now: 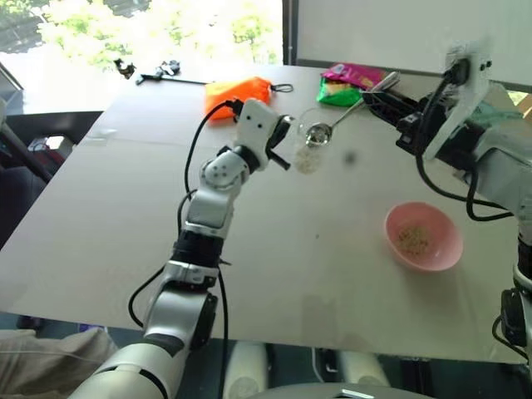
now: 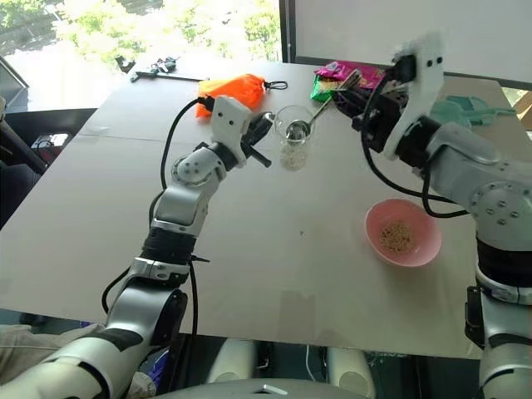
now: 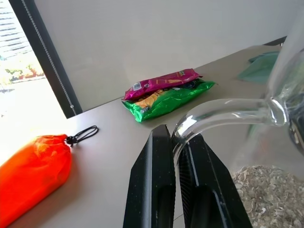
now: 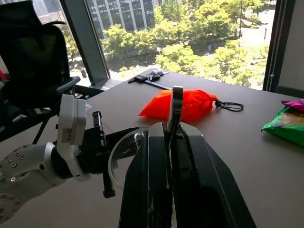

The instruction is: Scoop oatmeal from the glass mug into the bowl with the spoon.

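Spoon head sits at the glass mug rim, upper centre, clenched in the right end effector. Left end effector grips the mug's handle. Bowl lies lower right on the worktop.

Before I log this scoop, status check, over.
Left claw shut on glass mug handle, mug held off the table. Right claw shut on spoon, head over the mug. Bowl already has oatmeal. Nothing in the way.

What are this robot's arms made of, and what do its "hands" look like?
Both arms are jointed white and silver-grey shells with black bands, and loose black cables loop alongside them. Each ends in an end effector: the left end effector and the right end effector both have two flat, black, tapering fingers.
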Motion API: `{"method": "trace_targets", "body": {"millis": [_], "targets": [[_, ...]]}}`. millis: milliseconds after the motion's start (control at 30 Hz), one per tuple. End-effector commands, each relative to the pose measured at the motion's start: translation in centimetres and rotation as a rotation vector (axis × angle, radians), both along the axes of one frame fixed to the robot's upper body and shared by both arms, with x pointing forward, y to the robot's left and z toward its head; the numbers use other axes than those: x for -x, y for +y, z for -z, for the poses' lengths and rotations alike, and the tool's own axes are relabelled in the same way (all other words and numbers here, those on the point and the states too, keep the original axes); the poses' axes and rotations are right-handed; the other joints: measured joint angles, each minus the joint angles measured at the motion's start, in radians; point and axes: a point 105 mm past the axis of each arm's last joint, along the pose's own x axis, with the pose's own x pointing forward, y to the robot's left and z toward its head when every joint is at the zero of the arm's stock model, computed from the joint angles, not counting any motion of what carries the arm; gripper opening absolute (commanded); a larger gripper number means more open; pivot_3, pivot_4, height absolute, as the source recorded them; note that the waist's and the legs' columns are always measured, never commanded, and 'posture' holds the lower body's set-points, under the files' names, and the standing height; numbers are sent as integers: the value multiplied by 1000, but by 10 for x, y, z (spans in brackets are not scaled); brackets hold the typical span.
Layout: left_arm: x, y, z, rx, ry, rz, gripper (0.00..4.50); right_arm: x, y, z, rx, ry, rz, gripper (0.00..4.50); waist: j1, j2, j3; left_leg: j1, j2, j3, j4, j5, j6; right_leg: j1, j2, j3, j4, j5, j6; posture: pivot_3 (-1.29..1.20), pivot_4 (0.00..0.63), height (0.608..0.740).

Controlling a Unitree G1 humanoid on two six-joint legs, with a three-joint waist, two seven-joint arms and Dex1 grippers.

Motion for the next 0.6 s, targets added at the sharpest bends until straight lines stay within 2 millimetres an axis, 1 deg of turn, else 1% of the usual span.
{"method": "trace_targets", "body": {"millis": [33,233,300,433,600], "targets": [[8,-8,-20,0,-108,1,57,2,13,-9,114,-159,-5,0,0,0,0,0,0,0,0,0,0,0,0,0,0,0,0,0,150,740],[10,-12,-19,1,-123,-20,57,-4,26,7,293,-249,-38,0,2,0,0,0,0,0,0,0,0,0,0,0,0,0,0,0,150,740],[11,-12,-19,2,-127,-23,57,-5,29,12,306,-237,-60,0,2,0,0,0,0,0,0,0,0,0,0,0,0,0,0,0,150,740],[12,-14,-19,-6,-138,-24,57,-5,35,22,273,-164,-112,0,3,0,0,0,0,0,1,0,0,0,0,0,0,0,0,0,150,740],[10,-12,-19,-3,-141,-36,57,-9,36,19,149,-52,-139,0,3,0,0,0,0,0,1,0,-1,0,0,0,0,0,0,0,150,740]]}}
